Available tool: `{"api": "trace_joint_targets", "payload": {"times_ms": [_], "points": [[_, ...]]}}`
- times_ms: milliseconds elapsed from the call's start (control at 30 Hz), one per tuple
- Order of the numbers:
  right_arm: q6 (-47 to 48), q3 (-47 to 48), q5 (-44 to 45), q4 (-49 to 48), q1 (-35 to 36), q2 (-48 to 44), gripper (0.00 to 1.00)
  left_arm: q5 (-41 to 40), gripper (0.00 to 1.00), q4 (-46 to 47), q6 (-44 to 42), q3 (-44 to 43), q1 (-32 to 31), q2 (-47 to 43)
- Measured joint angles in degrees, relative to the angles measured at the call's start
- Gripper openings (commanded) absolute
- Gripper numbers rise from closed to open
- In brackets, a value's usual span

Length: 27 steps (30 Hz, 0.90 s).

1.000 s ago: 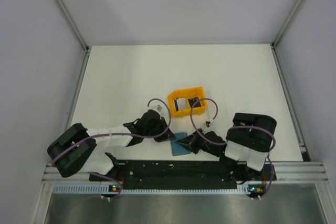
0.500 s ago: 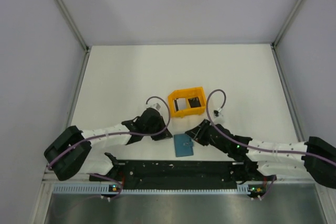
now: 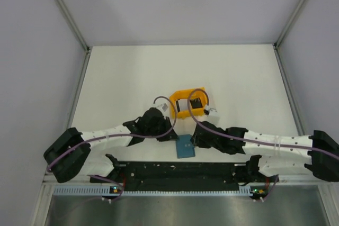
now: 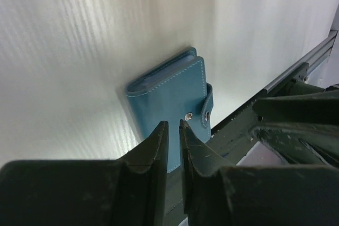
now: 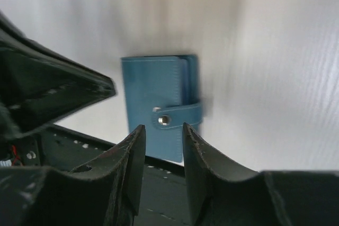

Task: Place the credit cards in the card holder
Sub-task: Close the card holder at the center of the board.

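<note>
While cards (image 3: pixel 196 102) lie in tray (image 3: pixel 177 98), holder (image 3: pixel 185 146) shut

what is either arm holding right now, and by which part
Nothing: the left fingers and the right fingers are both empty, and the card holder lies flat beyond them.

Bright diffuse light, soft shadows, streaky glare, wrist views motion-blurred

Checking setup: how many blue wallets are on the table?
1. The blue wallet lies closed near the front edge of the table, between the left gripper and right gripper. The arms may hide others.
</note>
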<state>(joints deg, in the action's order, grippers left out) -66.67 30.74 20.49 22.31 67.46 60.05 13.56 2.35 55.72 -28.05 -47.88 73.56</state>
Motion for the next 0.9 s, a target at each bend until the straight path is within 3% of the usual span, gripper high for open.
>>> {"api": "trace_joint_targets", "payload": {"times_ms": [100,200,433,667,900], "points": [[0.7,9.75,2.89,5.25,2.6,6.34,0.35,1.11,0.18,1.07,0.26,0.02,-0.98,0.17],[-0.7,14.43,4.2,8.11,3.72,11.19,0.48,1.4,0.19,1.16,0.96,0.72,-1.33,0.2],[-4.59,8.55,1.4,10.82,4.92,9.07,0.56,0.22,0.24,-1.16,2.6,4.92,-1.36,-2.97],[-5.35,3.63,-5.68,3.93,3.85,10.29,0.56,0.24,0.25,-1.36,4.52,6.32,-1.36,-4.35],[-3.3,3.89,-12.07,-5.64,-0.44,17.51,0.43,1.97,0.25,4.76,8.5,8.72,-1.25,-0.24]]}}
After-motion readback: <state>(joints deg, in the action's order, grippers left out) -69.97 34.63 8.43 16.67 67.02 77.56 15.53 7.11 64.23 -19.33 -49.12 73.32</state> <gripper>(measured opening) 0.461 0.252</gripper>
